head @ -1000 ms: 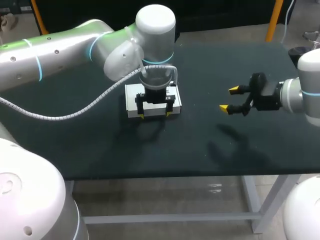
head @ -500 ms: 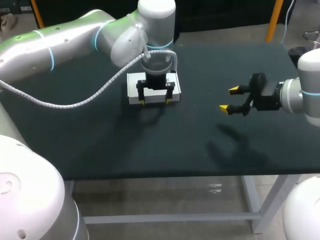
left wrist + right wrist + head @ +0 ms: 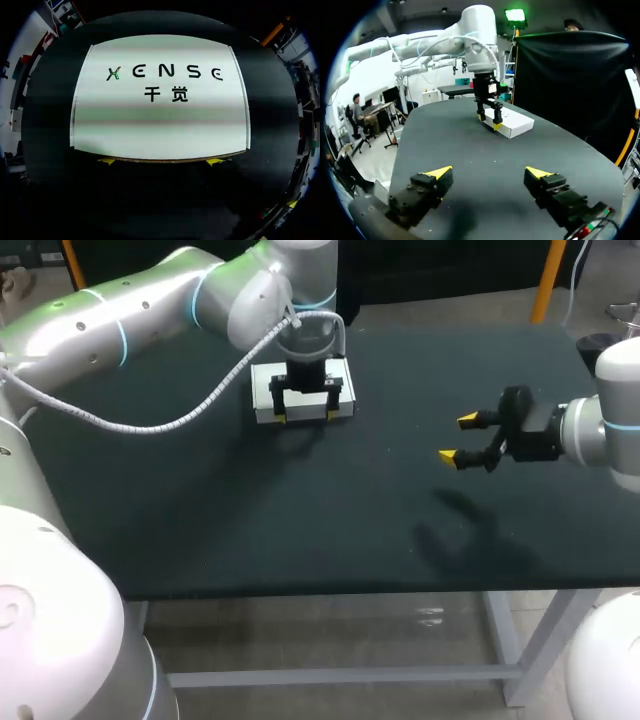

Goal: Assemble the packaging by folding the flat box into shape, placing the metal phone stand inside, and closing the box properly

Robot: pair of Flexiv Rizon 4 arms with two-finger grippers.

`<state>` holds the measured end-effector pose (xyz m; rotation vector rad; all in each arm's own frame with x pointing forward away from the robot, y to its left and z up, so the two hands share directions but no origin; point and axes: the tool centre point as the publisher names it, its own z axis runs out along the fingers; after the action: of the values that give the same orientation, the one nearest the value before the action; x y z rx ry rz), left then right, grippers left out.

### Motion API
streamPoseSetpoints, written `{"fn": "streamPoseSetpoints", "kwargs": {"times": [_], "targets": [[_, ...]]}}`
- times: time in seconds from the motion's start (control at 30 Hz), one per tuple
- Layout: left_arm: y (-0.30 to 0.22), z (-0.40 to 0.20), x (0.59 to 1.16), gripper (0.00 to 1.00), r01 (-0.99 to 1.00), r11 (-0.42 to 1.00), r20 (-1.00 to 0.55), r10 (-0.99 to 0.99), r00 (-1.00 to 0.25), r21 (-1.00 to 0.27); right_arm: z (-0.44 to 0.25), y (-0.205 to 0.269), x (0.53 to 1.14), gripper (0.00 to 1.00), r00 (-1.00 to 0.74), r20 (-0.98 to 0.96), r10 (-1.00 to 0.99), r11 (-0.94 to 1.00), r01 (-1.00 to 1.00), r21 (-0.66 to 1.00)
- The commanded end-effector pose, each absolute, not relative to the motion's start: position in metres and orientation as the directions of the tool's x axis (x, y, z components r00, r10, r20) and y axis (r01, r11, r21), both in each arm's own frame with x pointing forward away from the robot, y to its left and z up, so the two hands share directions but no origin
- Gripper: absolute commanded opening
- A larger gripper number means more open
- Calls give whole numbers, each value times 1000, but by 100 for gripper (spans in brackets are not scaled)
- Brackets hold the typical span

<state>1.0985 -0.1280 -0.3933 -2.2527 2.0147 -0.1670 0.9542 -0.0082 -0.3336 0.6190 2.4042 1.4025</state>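
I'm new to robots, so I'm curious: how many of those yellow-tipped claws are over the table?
2. The left gripper is at the white box's near edge; the right gripper hangs open above bare table.

Left hand [image 3: 307, 417] downward, fingers apart; right hand [image 3: 458, 438] slanting down, fingers spread.

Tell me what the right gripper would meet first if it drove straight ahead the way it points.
Likely the bare table, short of the white box, where the left gripper stands; only bare table lies between it and the right gripper. The tilt is downward, so the table comes first.
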Motion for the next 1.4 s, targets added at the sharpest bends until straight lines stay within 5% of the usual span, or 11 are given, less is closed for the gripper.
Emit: {"fn": "streamPoseSetpoints", "kwargs": {"times": [0.03,0.57,0.8,1.4], "targets": [[-129,-396,1123,100,-989,-113,3,-994,113,-92,-334,-10,954,100,-869,-30,495,430,214,877],[-114,-392,1191,100,-991,-113,25,-993,111,-73,-334,-10,954,100,-869,-30,495,430,214,877],[-109,-391,1177,100,-993,-72,54,-996,67,-96,-334,-10,954,100,-869,-30,495,430,214,877],[-73,-333,1042,100,-837,94,174,-960,-220,-540,-334,-10,954,100,-869,-30,495,430,214,877]]}}
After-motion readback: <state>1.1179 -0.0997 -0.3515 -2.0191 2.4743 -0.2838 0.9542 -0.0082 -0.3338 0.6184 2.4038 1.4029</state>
